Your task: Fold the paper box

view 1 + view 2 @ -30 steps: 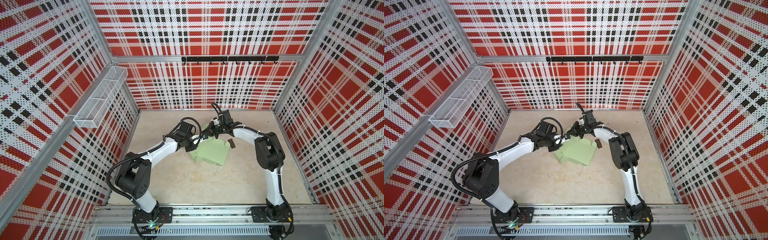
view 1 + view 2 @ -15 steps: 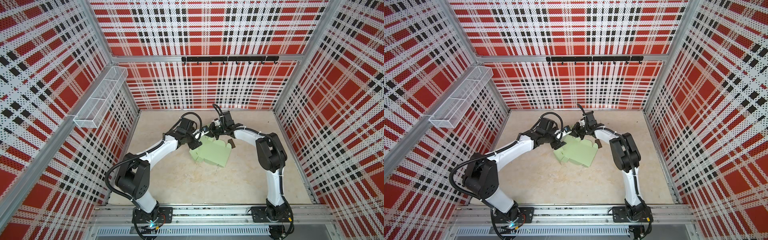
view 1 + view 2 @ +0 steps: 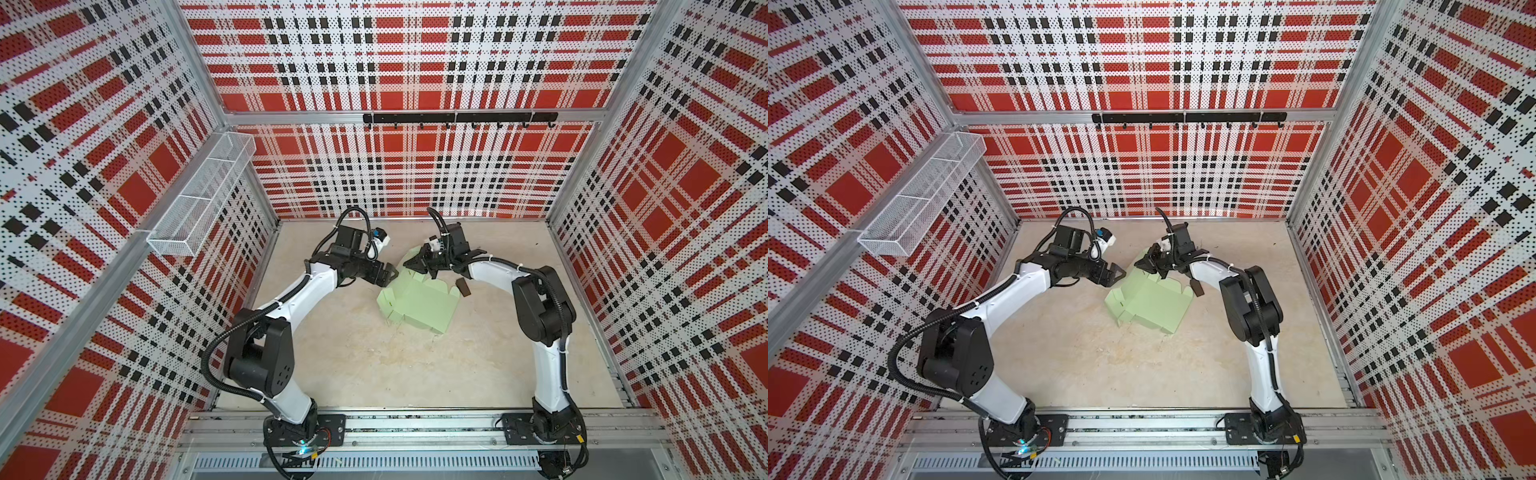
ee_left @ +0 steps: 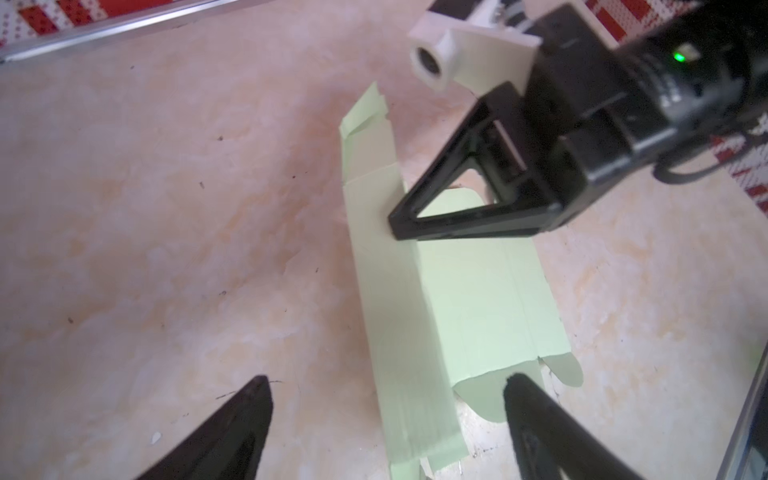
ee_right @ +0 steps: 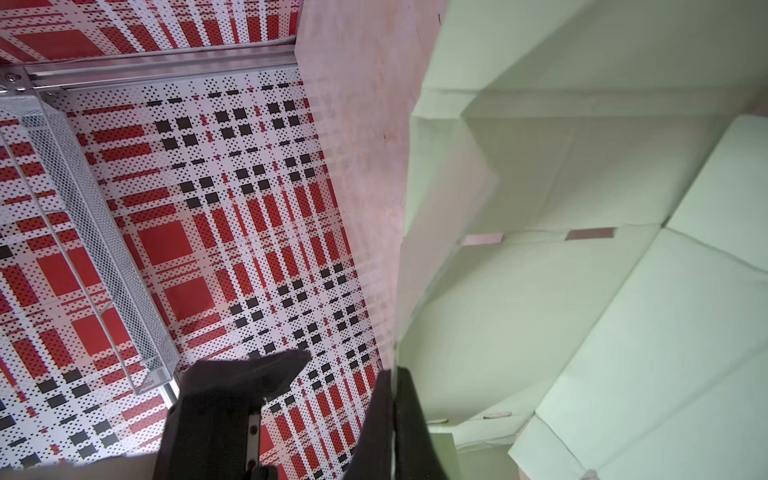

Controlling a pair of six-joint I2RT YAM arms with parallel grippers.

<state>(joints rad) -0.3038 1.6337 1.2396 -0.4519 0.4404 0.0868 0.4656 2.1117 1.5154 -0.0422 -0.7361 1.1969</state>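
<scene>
Left gripper [image 3: 390,277] [image 4: 386,382] jaws are spread wide with nothing held, just left of the pale mint-green thin-cardboard paper box [image 3: 424,303] [image 3: 1150,303], which lies mid-table towards the far side. The left arm is raised and stretched rightward. The right gripper [image 3: 409,264] [image 5: 391,376], its arm bent in from the right, is pinched shut on a raised far flap of the paper box. Since a second ago, the left gripper has been opened and drawn off the box's edge; the right grip is unchanged.

Robot lab test cell, perforated plaid panels [image 3: 415,62] enclosing a table [image 3: 374,365], two arms [image 3: 291,299] sitting bolted to an aluminium rail [image 3: 415,428]
</scene>
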